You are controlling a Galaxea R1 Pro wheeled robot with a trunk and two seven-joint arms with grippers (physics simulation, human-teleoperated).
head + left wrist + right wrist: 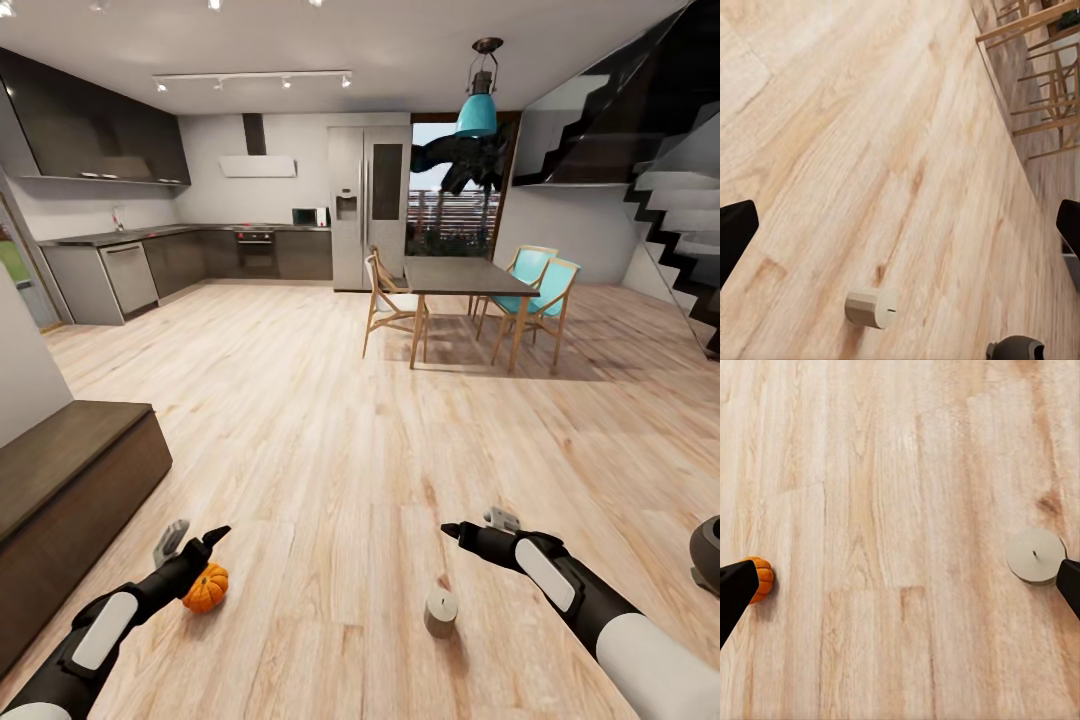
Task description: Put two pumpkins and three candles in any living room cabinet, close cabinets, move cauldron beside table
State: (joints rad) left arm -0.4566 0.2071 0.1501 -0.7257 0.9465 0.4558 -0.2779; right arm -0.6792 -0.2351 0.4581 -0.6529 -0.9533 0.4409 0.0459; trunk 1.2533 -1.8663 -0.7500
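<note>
While both arms reach forward low over the plank floor (pixel 330 420), the left gripper (pixel 205 543) hangs just above a small pumpkin (pixel 205 589) and the right gripper (pixel 452 531) sits near a stubby candle (pixel 440 611); both wrist views show the fingers spread wide, holding nothing. A dark cabinet (pixel 70 490) runs along the left edge. Ahead, open floor stretches to a dining table (pixel 465 275) with chairs.
</note>
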